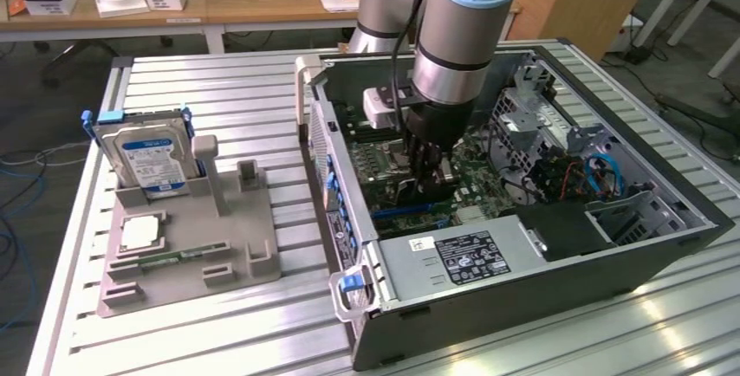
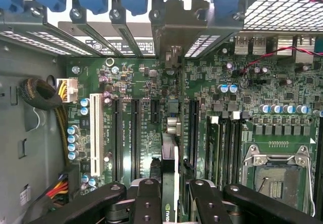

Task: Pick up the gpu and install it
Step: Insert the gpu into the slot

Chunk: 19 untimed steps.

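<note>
The pick-up looks done: the fingers (image 2: 174, 204) are clamped on the gpu (image 2: 170, 183), held edge-down inside the computer case (image 1: 647, 246), apparently just above the motherboard (image 2: 151, 82) slots, not yet seated.

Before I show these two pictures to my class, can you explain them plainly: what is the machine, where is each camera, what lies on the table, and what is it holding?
The machine is a robot arm reaching down into an open desktop computer case on a slatted metal table. The exterior view looks on from off the arm; the wrist view looks from the arm's wrist onto the motherboard. At the exterior view's left, a grey holder tray carries a hard drive with a blue label, standing upright, and a processor chip lying flat. The gripper holds the gpu edge-on, a thin green card standing over the long black expansion slots.
</note>
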Each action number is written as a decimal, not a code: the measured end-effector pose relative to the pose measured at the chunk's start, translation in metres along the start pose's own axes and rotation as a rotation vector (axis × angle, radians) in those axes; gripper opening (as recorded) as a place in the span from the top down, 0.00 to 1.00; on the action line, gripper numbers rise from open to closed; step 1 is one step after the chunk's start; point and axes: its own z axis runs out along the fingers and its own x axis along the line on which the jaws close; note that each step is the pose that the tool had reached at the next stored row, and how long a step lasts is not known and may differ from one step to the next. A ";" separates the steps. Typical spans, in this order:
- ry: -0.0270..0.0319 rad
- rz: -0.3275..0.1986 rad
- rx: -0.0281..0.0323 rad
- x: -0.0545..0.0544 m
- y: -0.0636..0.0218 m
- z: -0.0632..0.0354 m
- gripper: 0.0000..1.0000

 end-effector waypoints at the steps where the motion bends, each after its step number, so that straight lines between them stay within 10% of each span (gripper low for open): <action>1: 0.0002 0.000 -0.0001 0.000 0.0001 0.0001 0.74; 19: -0.0002 0.000 0.0002 0.000 0.0034 0.0046 0.74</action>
